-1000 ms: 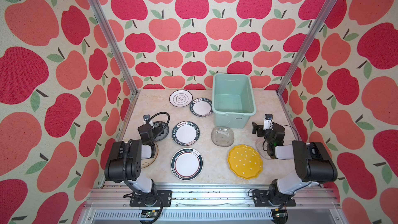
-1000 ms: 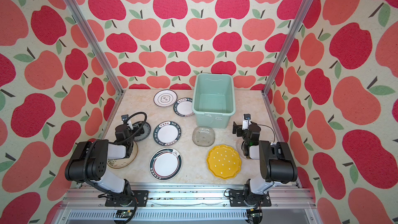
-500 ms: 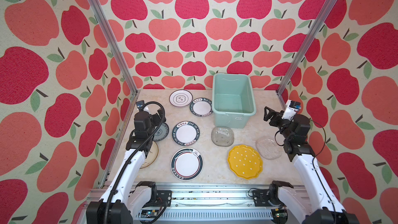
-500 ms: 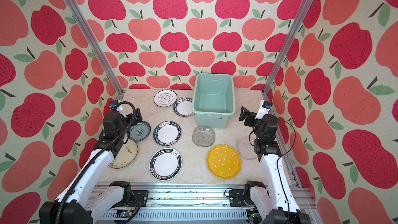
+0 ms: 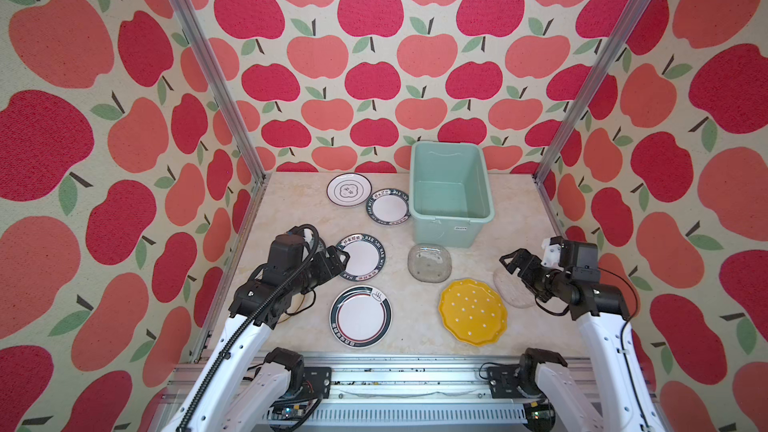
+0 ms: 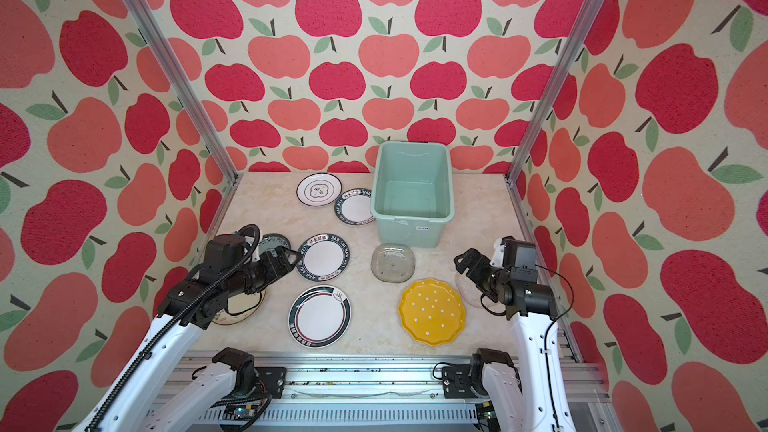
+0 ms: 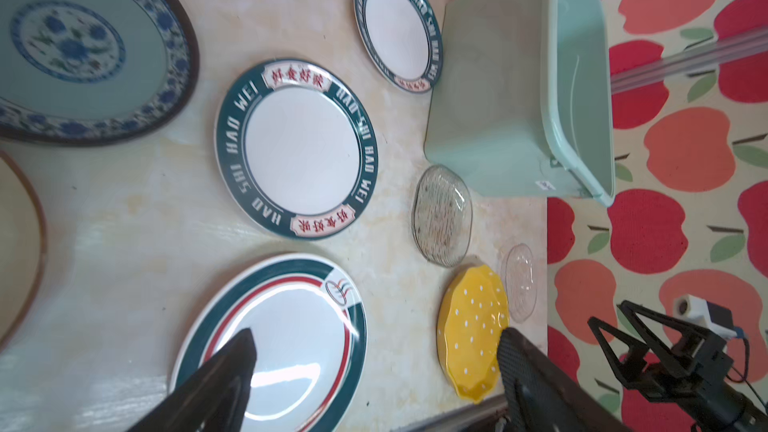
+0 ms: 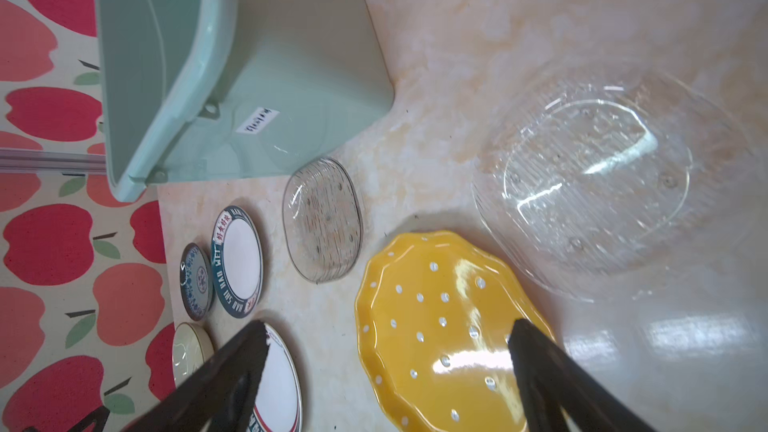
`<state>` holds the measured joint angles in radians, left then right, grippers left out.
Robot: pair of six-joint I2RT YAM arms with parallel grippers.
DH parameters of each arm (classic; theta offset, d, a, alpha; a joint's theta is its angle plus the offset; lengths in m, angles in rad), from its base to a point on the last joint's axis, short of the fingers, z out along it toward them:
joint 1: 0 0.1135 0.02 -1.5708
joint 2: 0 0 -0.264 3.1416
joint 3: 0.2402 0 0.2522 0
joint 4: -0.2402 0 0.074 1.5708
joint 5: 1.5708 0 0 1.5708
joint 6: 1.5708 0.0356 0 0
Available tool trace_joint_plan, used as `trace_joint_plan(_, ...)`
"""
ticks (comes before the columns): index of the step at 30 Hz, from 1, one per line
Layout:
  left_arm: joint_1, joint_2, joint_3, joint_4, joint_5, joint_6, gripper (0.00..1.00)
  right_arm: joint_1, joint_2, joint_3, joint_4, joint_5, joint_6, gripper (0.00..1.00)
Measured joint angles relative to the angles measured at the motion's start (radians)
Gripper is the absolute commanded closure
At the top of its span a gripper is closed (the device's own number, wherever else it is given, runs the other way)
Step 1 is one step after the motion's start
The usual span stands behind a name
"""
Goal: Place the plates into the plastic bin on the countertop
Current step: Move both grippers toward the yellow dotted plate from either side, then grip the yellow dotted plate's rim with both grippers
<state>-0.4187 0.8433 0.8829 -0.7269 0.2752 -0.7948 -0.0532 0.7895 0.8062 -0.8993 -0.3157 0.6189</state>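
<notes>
Left tool (image 5: 340, 258) and right tool (image 5: 508, 261) spread wide, gripping nothing; plates (image 5: 360, 316) lie on the surface (image 5: 291, 209).
Yellow dotted plate (image 5: 473, 312) sits nearer than the right tool, clear plate (image 5: 513, 292) beside it; left tool high above the plates; plastic bin (image 5: 444, 231) beyond both.

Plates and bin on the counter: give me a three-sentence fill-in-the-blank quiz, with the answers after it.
The number of plates already inside the green bin is ____. The plate with white dots is coloured ____. The left gripper and right gripper both have their jaws ____.
Answers: zero; yellow; open.
</notes>
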Motion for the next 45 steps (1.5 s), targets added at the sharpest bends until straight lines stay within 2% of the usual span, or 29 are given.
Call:
trace_joint_plan(5, -0.322, 0.218, 0.130, -0.043, -0.059, -0.077, 0.06, 0.008, 0.013, 0.000, -0.140, 0.019, -0.001, 0.01)
trace_joint_plan(9, -0.446, 0.412, 0.192, 0.004, -0.058, -0.125, 0.06, 0.023, 0.006, -0.028, -0.155, 0.030, 0.003, 0.01)
trace_joint_plan(14, -0.526, 0.658, 0.274, 0.078, -0.014, -0.147, 0.03, 0.024, 0.006, -0.106, -0.172, 0.058, 0.015, 0.01)
trace_joint_plan(20, -0.549, 0.873, 0.377, 0.178, 0.097, -0.156, 0.04, 0.027, 0.071, -0.126, -0.167, 0.100, 0.014, 0.01)
trace_joint_plan(26, -0.549, 1.022, 0.440, 0.230, 0.173, -0.188, 0.05, 0.055, 0.143, -0.146, -0.128, 0.113, 0.024, 0.01)
trace_joint_plan(37, -0.549, 1.137, 0.483, 0.277, 0.257, -0.240, 0.18, 0.079, 0.269, -0.228, -0.003, 0.097, 0.066, 0.01)
trace_joint_plan(45, -0.549, 1.181, 0.492, 0.316, 0.304, -0.255, 0.34, 0.079, 0.372, -0.233, 0.074, 0.041, 0.062, 0.01)
